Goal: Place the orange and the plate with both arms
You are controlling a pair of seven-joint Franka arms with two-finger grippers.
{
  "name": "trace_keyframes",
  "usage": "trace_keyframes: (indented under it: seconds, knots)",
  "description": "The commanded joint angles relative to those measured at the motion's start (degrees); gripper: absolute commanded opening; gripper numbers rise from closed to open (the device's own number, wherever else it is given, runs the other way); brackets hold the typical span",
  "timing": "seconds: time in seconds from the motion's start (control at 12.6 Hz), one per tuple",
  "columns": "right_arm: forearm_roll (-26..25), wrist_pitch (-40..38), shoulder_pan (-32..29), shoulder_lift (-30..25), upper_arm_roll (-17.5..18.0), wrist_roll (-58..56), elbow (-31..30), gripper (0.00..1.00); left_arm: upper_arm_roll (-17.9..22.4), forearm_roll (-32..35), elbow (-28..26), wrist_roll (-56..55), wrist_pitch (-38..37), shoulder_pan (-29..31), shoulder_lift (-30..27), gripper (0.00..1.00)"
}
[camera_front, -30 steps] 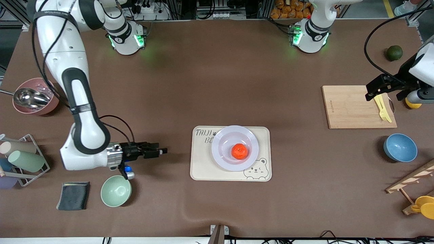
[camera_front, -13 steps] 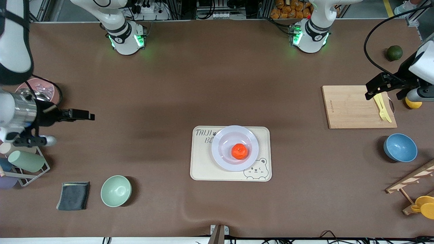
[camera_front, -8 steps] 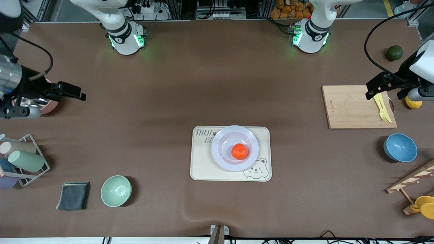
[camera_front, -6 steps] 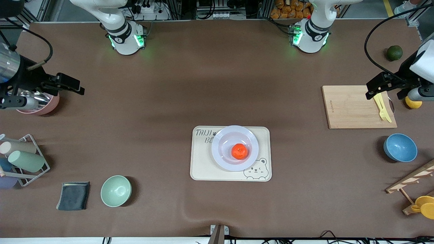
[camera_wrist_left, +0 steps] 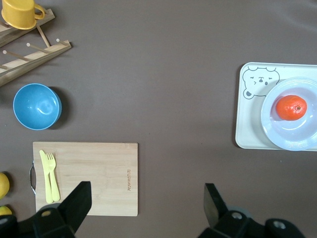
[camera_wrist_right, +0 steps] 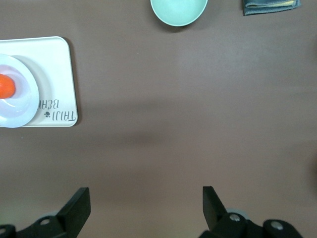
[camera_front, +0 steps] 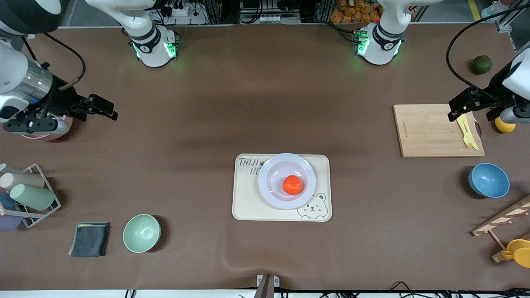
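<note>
The orange (camera_front: 292, 184) lies in the pale lavender plate (camera_front: 273, 171), which rests on a cream bear-print tray (camera_front: 246, 203) at mid-table. Both grippers hang away from them. My right gripper (camera_front: 105, 108) is open and empty over bare mat beside the pink bowl (camera_front: 41, 135) at the right arm's end. My left gripper (camera_front: 456, 107) is open and empty over the wooden cutting board (camera_front: 426, 130). The left wrist view shows the orange (camera_wrist_left: 291, 107), the plate (camera_wrist_left: 297, 139) and its gripper (camera_wrist_left: 146, 198). The right wrist view catches the orange (camera_wrist_right: 5, 86), the plate (camera_wrist_right: 20, 109) and its gripper (camera_wrist_right: 146, 201).
A yellow fork (camera_front: 467, 131) lies on the board, with a lemon (camera_front: 503, 125) and a dark green fruit (camera_front: 482, 64) beside it. A blue bowl (camera_front: 488, 180) and a wooden rack with a yellow cup (camera_front: 517, 251) stand nearer. The mint bowl (camera_front: 141, 233), grey cloth (camera_front: 90, 239) and cup rack (camera_front: 29, 194) sit toward the right arm's end.
My right arm has drawn back from beside the mint bowl to the pink bowl at the table's end. The left arm, orange and plate have stayed put.
</note>
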Motion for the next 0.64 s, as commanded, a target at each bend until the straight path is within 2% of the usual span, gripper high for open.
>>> trace_keyframes:
  seconds: [0.0, 0.56]
  knots:
    - [-1.16, 1.97, -0.82, -2.08, 0.59, 0.1, -3.05, 1.0, 0.06, -0.51, -0.66, 1.18, -0.88, 0.28, -1.46, 1.0]
    - [-1.68, 2.42, -1.96, -1.55, 0.68, 0.02, -2.7, 1.0, 0.06, -0.51, -1.0, 1.18, -2.2, 0.28, -3.21, 1.0]
